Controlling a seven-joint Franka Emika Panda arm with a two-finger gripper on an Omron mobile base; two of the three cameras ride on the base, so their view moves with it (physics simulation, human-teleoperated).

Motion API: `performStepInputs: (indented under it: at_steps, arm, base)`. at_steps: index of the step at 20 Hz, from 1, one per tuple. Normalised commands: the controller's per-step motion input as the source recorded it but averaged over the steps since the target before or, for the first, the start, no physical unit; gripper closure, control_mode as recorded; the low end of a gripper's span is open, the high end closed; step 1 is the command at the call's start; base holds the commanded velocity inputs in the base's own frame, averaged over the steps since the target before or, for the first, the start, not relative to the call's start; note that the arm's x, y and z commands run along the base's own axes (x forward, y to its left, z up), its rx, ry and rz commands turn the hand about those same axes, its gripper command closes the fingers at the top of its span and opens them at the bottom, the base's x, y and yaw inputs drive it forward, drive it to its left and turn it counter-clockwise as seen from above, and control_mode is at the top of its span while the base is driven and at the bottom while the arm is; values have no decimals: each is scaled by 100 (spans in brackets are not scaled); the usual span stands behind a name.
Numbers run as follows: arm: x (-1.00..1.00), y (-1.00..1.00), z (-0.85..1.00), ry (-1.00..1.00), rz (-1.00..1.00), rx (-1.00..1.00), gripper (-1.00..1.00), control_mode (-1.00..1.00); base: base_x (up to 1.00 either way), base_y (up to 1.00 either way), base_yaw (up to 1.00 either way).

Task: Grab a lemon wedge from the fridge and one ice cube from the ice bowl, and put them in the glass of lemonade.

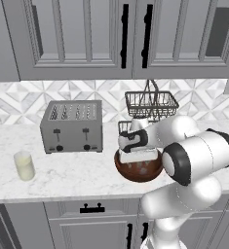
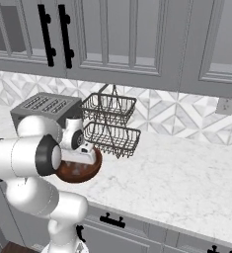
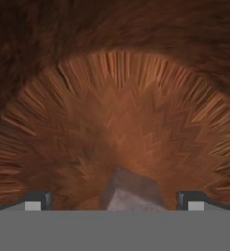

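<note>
The reddish-brown ice bowl (image 1: 138, 171) (image 2: 77, 171) stands on the marble counter, right of the toaster. My gripper (image 3: 114, 202) reaches down into it, and its hand (image 1: 134, 146) (image 2: 80, 146) sits over the rim. In the hand view the bowl's brown inside (image 3: 116, 108) is very close. A pale grey ice cube (image 3: 131, 192) lies between my open fingertips (image 3: 34, 202), which stand wide apart and do not touch it. The glass of lemonade (image 1: 24, 165) stands at the counter's left, near the front edge. The lemon wedge and the fridge are out of view.
A silver toaster (image 1: 72, 126) (image 2: 44, 105) stands against the tiled wall. A two-tier wire basket (image 1: 151, 104) (image 2: 110, 123) is right behind the bowl. Grey cabinets with black handles (image 1: 124, 34) hang above. Bare counter (image 2: 186, 183) stretches to the right.
</note>
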Motion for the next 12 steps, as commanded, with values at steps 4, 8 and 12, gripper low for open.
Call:
performStepInputs:
  at_steps: [4, 8, 12]
  arm:
    - [-2, 0, 0, -3, 0, 0, -100, -100]
    - [4, 0, -8, 0, 0, 0, -100, -100]
    - [0, 0, -22, 0, 0, 0, -100, -100]
  base:
    - [0, 0, 0]
    - [0, 0, 0]
    - [0, 0, 0]
